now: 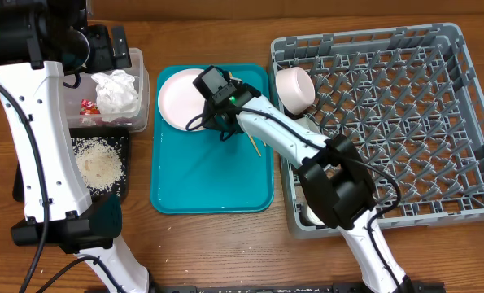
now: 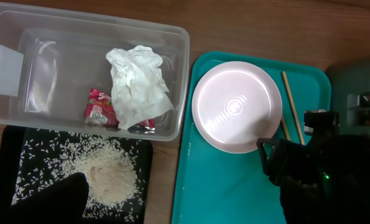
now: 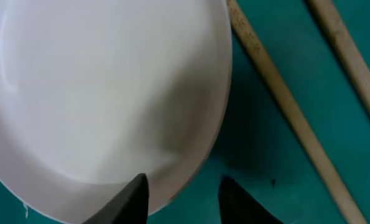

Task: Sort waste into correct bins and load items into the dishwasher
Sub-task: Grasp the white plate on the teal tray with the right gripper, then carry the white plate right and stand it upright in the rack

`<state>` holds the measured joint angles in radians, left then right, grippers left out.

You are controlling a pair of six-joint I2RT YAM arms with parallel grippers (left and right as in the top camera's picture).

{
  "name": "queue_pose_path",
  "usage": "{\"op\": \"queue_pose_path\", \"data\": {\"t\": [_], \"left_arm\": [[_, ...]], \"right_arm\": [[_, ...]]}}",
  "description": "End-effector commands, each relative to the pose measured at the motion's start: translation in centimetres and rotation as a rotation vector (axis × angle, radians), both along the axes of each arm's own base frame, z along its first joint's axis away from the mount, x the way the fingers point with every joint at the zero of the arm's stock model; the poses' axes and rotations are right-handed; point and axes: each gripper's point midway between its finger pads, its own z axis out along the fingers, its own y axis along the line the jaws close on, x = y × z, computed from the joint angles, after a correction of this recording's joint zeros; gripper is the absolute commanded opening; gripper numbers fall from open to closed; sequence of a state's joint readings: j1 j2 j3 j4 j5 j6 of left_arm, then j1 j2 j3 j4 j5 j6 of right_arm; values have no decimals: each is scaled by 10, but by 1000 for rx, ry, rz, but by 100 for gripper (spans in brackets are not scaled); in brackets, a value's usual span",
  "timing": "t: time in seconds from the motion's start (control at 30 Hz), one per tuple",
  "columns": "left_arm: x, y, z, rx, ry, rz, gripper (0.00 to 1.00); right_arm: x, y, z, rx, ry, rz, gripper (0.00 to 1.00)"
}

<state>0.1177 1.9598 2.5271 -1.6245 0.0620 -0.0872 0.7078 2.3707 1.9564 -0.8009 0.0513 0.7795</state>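
Bright, even light (soft wrist close-up)

Clear tub (image 2: 85, 62) upper left: crumpled white tissue (image 2: 138, 81) inside, red wrapper (image 2: 99, 107) tucked against its lower-left side. Black tray (image 2: 17, 155) just below tub, rice (image 2: 107, 177) heaped mid-tray, loose grains scattered round. Left gripper (image 2: 51, 200): one dark finger showing at bottom edge, over black tray. Teal tray (image 2: 228, 193) to right holds white plate (image 2: 236, 106); chopstick (image 2: 292, 106) just beside plate. Right arm (image 2: 328, 177), dark, covers plate's lower-right rim.

Wooden table (image 1: 225, 252); clear tub (image 1: 141, 98), black tray (image 1: 119, 185), teal tray (image 1: 213, 179), rack (image 1: 437, 122).
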Motion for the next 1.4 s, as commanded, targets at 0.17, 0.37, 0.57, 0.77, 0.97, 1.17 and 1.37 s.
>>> {"op": "queue_pose_path", "data": {"t": [0.17,0.37,0.57,0.77,0.97,1.17,1.37], "left_arm": [[-3,-1,14,11,-40,4,100],[-3,-1,14,11,-40,4,100],[-3,-1,14,11,-40,4,100],[-3,-1,14,11,-40,4,100],[-3,-1,14,11,-40,4,100],[-3,-1,14,11,-40,4,100],[-3,-1,14,11,-40,4,100]], "right_arm": [[-14,-10,-38,-66,82,-2,24],[-27,-26,-41,-124,146,-2,4],[-15,-37,-5,-166,115,137,4],[-9,-43,79,-176,36,270,4],[-5,-69,212,-205,-195,277,4],[4,-183,293,-598,-397,6,4],[9,-262,331,-953,-421,-56,4]]}}
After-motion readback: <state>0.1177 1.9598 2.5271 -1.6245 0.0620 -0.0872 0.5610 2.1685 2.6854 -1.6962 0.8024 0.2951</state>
